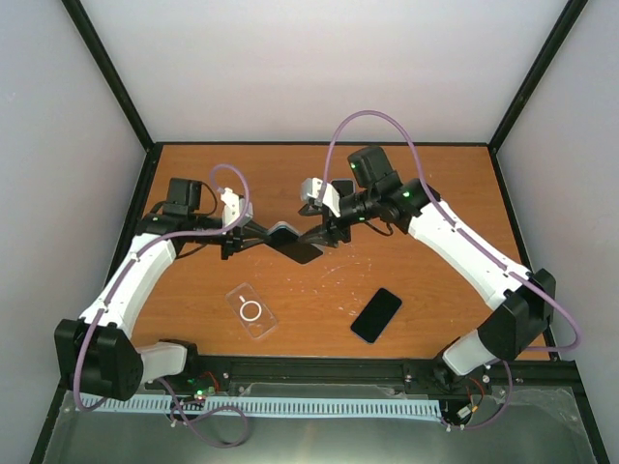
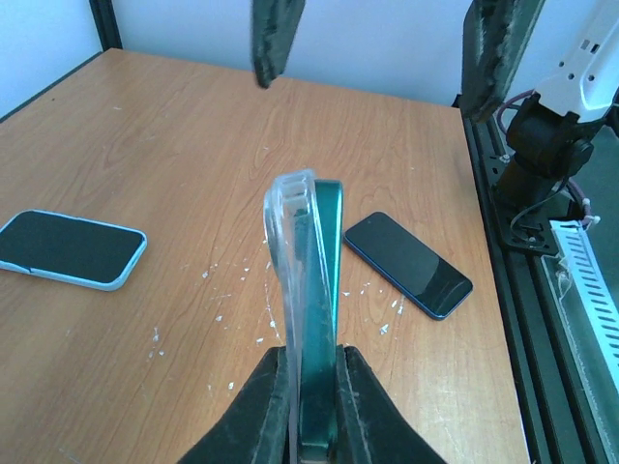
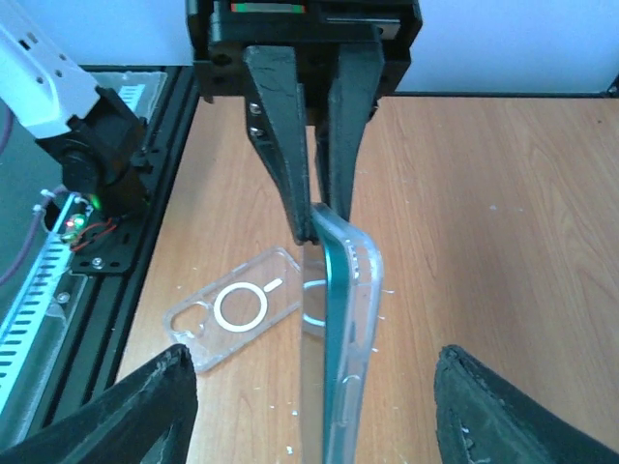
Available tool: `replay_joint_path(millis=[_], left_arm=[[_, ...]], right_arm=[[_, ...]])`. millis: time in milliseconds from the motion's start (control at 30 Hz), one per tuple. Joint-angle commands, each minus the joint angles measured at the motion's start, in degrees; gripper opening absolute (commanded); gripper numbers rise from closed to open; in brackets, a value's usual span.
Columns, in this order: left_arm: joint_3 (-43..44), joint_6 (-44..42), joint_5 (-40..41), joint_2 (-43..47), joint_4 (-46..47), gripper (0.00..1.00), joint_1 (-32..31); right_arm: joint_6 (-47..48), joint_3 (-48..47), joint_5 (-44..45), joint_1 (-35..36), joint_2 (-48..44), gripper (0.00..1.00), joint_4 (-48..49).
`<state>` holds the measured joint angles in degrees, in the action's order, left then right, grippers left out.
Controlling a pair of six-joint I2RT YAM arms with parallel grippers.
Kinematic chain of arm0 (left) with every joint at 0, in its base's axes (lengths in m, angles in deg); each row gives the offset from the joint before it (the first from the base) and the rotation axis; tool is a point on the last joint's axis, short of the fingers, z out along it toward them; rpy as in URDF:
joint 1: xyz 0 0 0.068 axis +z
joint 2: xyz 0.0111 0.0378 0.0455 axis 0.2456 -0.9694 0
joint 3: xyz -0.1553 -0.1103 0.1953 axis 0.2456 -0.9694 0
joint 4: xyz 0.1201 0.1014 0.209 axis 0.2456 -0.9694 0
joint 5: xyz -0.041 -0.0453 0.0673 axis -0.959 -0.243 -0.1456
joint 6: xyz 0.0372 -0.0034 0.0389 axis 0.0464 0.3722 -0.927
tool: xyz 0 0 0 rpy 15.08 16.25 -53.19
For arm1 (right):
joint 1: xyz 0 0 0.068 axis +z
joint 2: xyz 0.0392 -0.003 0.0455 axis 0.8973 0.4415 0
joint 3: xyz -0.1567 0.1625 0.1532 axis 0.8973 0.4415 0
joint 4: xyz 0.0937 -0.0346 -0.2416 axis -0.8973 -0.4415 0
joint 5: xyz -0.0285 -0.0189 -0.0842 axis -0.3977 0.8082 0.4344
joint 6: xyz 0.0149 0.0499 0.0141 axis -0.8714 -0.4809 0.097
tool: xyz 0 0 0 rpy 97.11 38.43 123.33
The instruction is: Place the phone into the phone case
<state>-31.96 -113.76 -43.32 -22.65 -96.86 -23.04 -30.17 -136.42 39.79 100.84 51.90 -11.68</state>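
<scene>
A teal-edged phone (image 2: 324, 290) stands on edge above the table, and a clear phone case (image 2: 288, 251) lies against one face of it, bowed away at the far end. My left gripper (image 2: 311, 353) is shut on the phone and case together at their near end. In the top view the pair (image 1: 293, 244) hangs between the two arms. My right gripper (image 3: 314, 406) is open, one finger (image 3: 126, 406) on each side of the phone (image 3: 338, 329) and case (image 3: 366, 290), with neither touching. The left gripper (image 3: 314, 193) clamps the far end in that view.
A second clear case with a white ring (image 1: 251, 311) lies flat on the wooden table near the left arm. A bare black phone (image 1: 375, 314) lies near the right arm's base. A phone in a pale blue case (image 2: 68, 248) rests farther back. Black frame rails (image 2: 503, 290) edge the table.
</scene>
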Motion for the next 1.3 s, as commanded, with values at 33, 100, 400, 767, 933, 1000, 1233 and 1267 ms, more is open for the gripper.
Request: replay_joint_path(millis=[33, 100, 400, 767, 933, 1000, 1233, 1267], left_arm=[[2.85, -2.34, 0.30, 2.88, 1.73, 0.01, -1.42], [3.07, -2.01, 0.57, 3.11, 1.99, 0.01, -1.46], [3.33, -0.74, -0.70, 3.40, 2.51, 0.01, -1.76], [3.65, -1.07, -1.95, 3.22, 1.81, 0.01, -2.33], [3.61, -1.23, -2.06, 3.09, 1.62, 0.01, -2.34], [3.47, -1.13, -2.06, 3.07, 1.78, 0.01, -2.35], [3.50, -0.42, -1.38, 2.79, 2.61, 0.01, -2.39], [3.58, -0.35, -1.22, 2.74, 2.75, 0.01, -2.40]], right_arm=[[0.82, -0.43, -3.29, 0.05, -2.45, 0.61, -2.01], [-1.13, 0.39, -2.57, 0.38, -2.68, 0.57, -0.44], [-3.52, 1.61, 8.26, 5.01, -2.12, 0.55, 3.72], [-2.01, 0.97, 11.91, 7.33, 0.12, 0.53, 5.20], [-1.31, 1.05, 11.94, 7.59, 0.25, 0.41, 5.03], [-0.92, 1.09, 12.11, 7.61, 0.17, 0.33, 4.94], [-0.39, 1.47, 13.10, 7.83, -0.13, 0.03, 4.58], [-0.46, 1.50, 13.21, 7.79, -0.18, 0.03, 4.62]])
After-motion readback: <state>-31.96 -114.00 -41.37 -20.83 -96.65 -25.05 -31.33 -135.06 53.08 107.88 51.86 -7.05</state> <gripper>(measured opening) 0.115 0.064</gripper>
